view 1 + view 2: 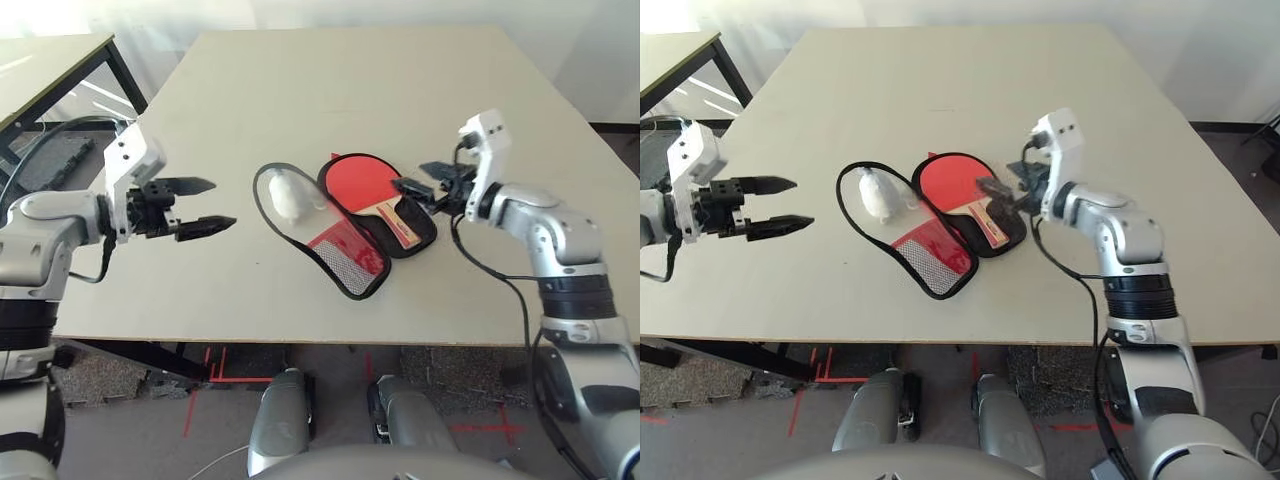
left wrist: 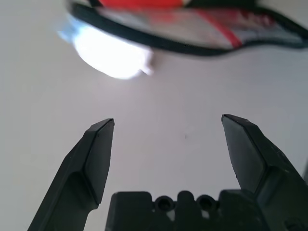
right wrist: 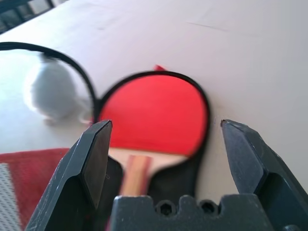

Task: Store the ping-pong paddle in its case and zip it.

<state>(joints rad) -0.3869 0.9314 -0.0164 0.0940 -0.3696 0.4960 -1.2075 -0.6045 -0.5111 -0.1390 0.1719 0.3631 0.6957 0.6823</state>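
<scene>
We see bare table [image 1: 400, 90] all round the open case [image 1: 345, 232], so a hand could come in from any side. The paddle [image 1: 365, 185] fills one half; a white wad [image 1: 290, 195] sits under the flap. Both grippers hover off to the sides.

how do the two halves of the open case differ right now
The right half of the case holds the ping-pong paddle, red face up; the left half, folded open beside it, carries no paddle. The left half shows a clear window over a white wad plus a red mesh panel; the right half is plain black. The right half lies on the table and the left stands up off it, joined, unzipped, with black rims.
</scene>
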